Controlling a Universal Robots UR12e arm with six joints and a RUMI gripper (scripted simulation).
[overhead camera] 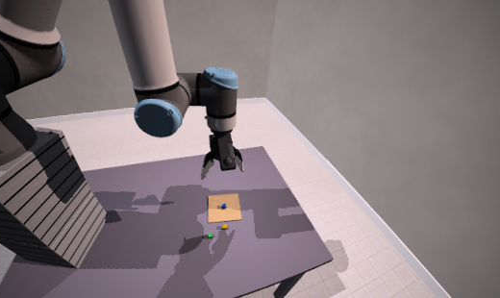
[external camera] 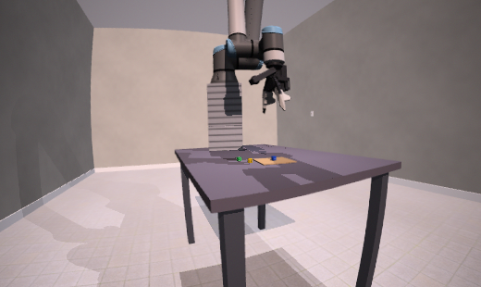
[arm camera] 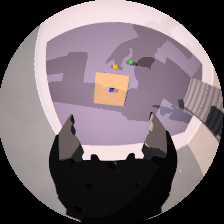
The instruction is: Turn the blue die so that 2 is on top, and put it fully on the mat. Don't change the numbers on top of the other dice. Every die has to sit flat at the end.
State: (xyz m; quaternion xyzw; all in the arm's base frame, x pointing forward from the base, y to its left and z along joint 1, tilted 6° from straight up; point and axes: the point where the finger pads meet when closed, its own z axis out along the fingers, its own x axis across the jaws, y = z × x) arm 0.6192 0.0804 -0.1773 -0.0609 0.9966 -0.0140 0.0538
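Observation:
The blue die (overhead camera: 223,206) (external camera: 273,157) (arm camera: 111,90) sits on the tan mat (overhead camera: 233,216) (external camera: 287,161) (arm camera: 104,96), well inside its edges. Its top number is too small to read. The yellow die (overhead camera: 224,226) (external camera: 250,160) (arm camera: 115,66) lies on the table just off the mat's near edge. The green die (overhead camera: 210,235) (external camera: 239,158) (arm camera: 130,62) lies a little further out. My gripper (overhead camera: 222,167) (external camera: 274,103) (arm camera: 111,114) is open and empty, hanging high above the table behind the mat.
The purple table (overhead camera: 144,187) (external camera: 319,171) carries the mat and dice. The robot's ribbed base block (overhead camera: 38,202) (external camera: 224,116) stands at the table's far left side. Walls stand close on the right.

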